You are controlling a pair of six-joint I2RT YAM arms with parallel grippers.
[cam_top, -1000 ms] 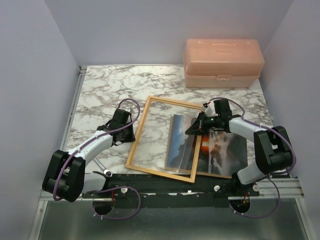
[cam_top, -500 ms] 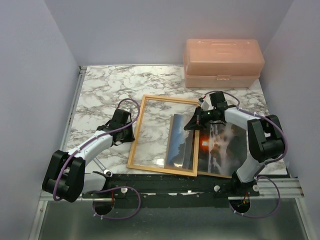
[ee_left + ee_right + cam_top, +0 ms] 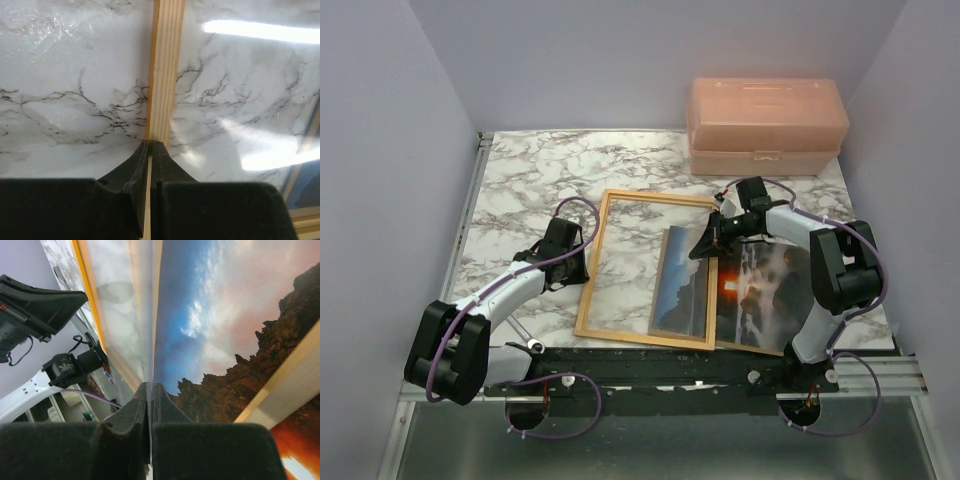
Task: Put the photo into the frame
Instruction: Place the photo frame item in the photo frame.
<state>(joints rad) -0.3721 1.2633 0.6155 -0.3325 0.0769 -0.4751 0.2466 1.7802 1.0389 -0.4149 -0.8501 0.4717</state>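
Note:
The orange wooden frame (image 3: 660,200) lies flat on the marble table. My left gripper (image 3: 582,268) is shut on its left rail; in the left wrist view the rail (image 3: 167,60) runs straight into the pinched jaws (image 3: 150,144). The photo (image 3: 760,290), image side up, lies under the frame's right rail: its blue sky shows inside the opening, its red sun and rocks outside. My right gripper (image 3: 702,250) is over the photo, in from its far edge, next to the right rail. In the right wrist view its jaws (image 3: 150,385) are shut on a thin sheet edge that the sky (image 3: 215,315) adjoins.
A pink translucent box (image 3: 765,125) stands at the back right, behind the right arm. A brown board edge (image 3: 760,351) shows under the photo's near side. Grey walls close in the table on the left, right and back.
The frame has swung a little, now squarer to the table. My right gripper has shifted slightly left and farther back with the sheet edge. The left arm has stayed put.

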